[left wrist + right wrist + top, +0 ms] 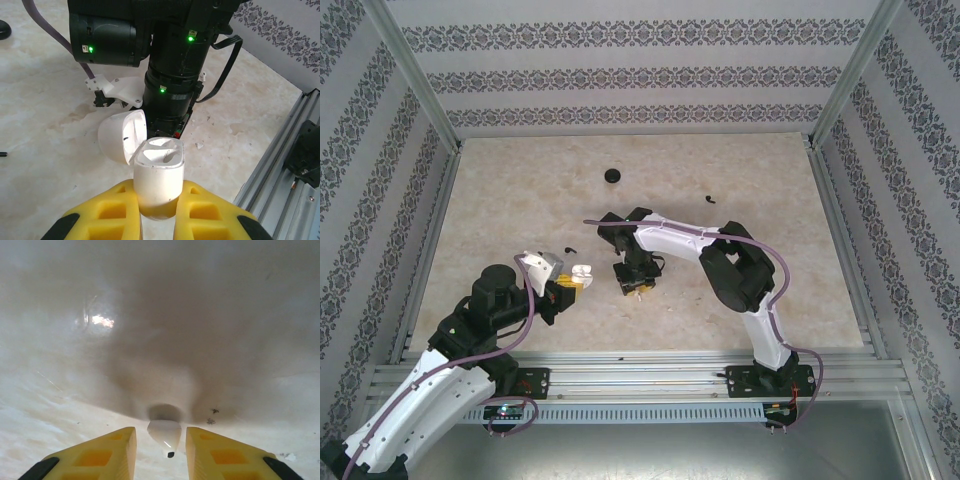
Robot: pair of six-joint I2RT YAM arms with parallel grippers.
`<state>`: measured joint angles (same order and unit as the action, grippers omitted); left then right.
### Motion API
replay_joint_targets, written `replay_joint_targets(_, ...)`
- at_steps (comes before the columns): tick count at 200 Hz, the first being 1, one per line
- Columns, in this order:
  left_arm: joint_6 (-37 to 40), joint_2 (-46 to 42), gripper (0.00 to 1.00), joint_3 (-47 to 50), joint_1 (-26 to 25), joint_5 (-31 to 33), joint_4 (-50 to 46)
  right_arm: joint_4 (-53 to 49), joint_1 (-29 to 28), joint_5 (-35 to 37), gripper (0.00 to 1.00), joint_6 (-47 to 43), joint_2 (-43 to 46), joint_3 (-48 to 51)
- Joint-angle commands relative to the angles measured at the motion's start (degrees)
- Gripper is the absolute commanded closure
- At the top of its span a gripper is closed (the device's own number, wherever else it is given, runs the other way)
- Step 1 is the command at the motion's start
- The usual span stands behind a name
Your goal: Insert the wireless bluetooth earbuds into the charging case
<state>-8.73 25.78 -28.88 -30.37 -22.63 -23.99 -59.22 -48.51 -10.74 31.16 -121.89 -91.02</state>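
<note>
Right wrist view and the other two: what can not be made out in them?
- Right wrist: the table beyond the white earbud is blurred.
- Left wrist: the left gripper hides the base of the charging case; socket contents unclear, white on white.
- Top: a dark speck is too small to name; the right gripper has its tips under its wrist.

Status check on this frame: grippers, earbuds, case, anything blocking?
Left gripper shut on charging case, lid open. Right gripper low at table, jaws apart around white earbud. Black earbud loose on table. No obstruction seen.
</note>
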Motion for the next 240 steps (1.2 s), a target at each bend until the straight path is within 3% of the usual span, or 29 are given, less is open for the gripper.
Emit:
replay_joint_targets(1,1.3,-0.1,1.0,-0.3,-0.3,0.7,0.1,-2.0,-0.4,1.1,0.67,0.6,-1.3,-1.3)
replay_joint_targets(46,1.4,-0.1,1.0,-0.3,-0.3,0.5,0.1,-2.9,-1.0,1.5,0.69,0.5,-2.6,-2.1)
replay_joint_targets(119,1.1,-1.1,1.0,3.1,-0.3,-8.1,8.8,-1.2,-1.3,2.6,0.88,0.5,-0.9,-1.2)
replay_joint_targets(165,0.6,-1.0,1.0,5.0,-0.3,-11.3,15.9,3.2,-1.1,7.6,0.93,0.3,8.5,3.3)
replay_joint_targets(240,-2.3,2.3,1.0,5.3,-0.3,-14.1,27.0,10.3,-1.2,14.3,0.96,-1.9,31.7,8.1)
